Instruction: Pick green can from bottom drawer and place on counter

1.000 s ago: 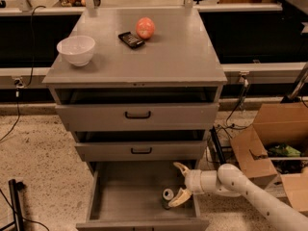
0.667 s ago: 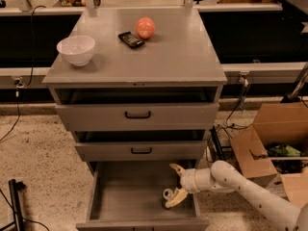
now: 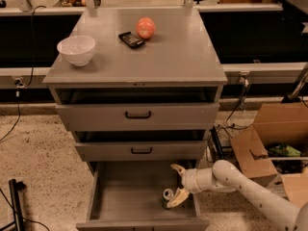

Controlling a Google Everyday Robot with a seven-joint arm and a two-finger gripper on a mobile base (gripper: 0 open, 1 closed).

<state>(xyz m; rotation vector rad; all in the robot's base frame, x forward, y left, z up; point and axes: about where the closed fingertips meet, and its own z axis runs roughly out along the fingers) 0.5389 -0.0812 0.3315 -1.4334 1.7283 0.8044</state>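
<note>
The green can stands upright on the floor of the open bottom drawer, near the front right corner, silver top facing up. My gripper reaches in from the right, inside the drawer. Its fingers are open, one above the can and one low beside the can's right side, so they straddle it. The counter is the grey cabinet top above.
On the counter stand a white bowl at left, a black phone-like device and a red apple near the back. The two upper drawers are slightly open. A cardboard box sits on the floor at right.
My gripper has barely moved in the bottom drawer, still open around the can. The can has not moved.
</note>
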